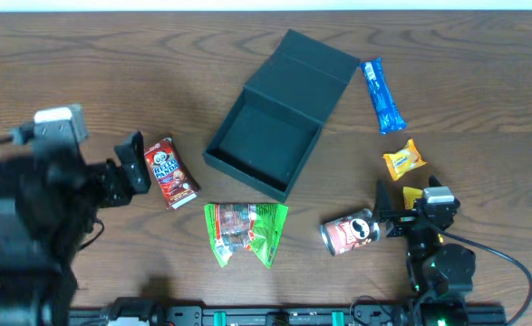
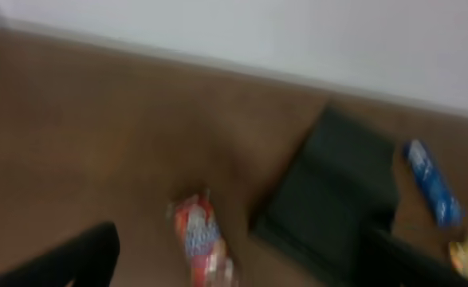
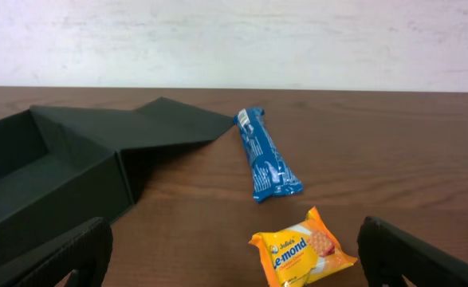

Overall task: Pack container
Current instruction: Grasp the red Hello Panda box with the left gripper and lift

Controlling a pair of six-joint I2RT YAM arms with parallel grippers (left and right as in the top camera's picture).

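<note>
The container [image 1: 264,145] is a dark teal square box, open, with its flap lid [image 1: 318,60] lying flat behind it. It also shows in the left wrist view [image 2: 337,199] and the right wrist view [image 3: 50,179]. My left gripper [image 1: 137,165] is open and empty, just left of a red snack packet [image 1: 170,172]; the blurred left wrist view shows that packet [image 2: 202,239] ahead between the fingers [image 2: 241,271]. My right gripper [image 1: 403,201] is open and empty, just short of a yellow Le-mond packet [image 3: 301,257], with its fingers [image 3: 234,267] either side.
A blue packet [image 1: 382,95] lies right of the lid and also shows in the right wrist view [image 3: 267,155]. The yellow packet [image 1: 403,161] lies below it. A green packet [image 1: 245,232] and a small red can on its side [image 1: 349,233] lie near the front edge.
</note>
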